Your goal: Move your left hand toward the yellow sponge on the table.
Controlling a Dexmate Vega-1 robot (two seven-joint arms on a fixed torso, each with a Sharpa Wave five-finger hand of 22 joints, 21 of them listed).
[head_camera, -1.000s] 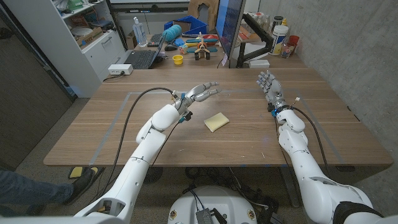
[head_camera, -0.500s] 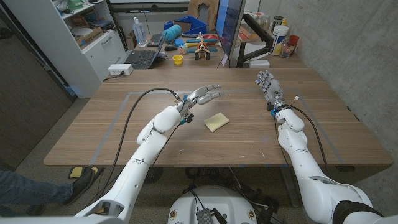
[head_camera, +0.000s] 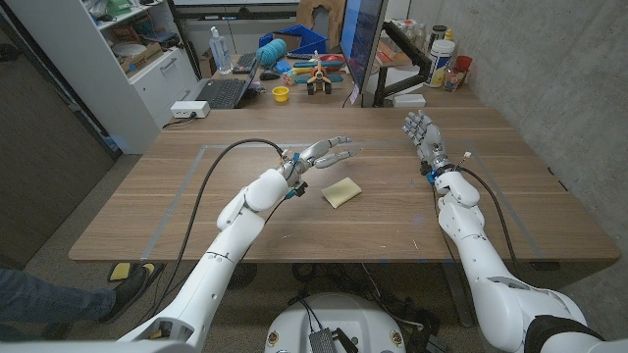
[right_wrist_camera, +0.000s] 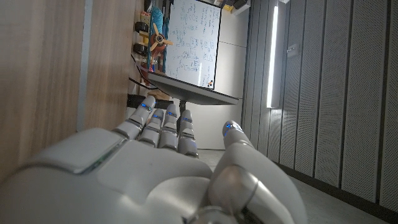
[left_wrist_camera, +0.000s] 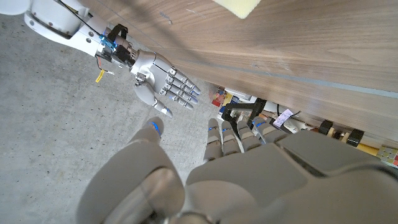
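Left hand (head_camera: 322, 153) hovers spread near yellow sponge (head_camera: 341, 192), its shaded palm hidden.

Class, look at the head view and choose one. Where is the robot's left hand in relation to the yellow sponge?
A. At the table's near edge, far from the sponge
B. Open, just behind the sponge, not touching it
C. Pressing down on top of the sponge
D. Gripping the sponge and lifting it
B: the left hand has its fingers spread, empty, just beyond the yellow sponge, with bare table between them.
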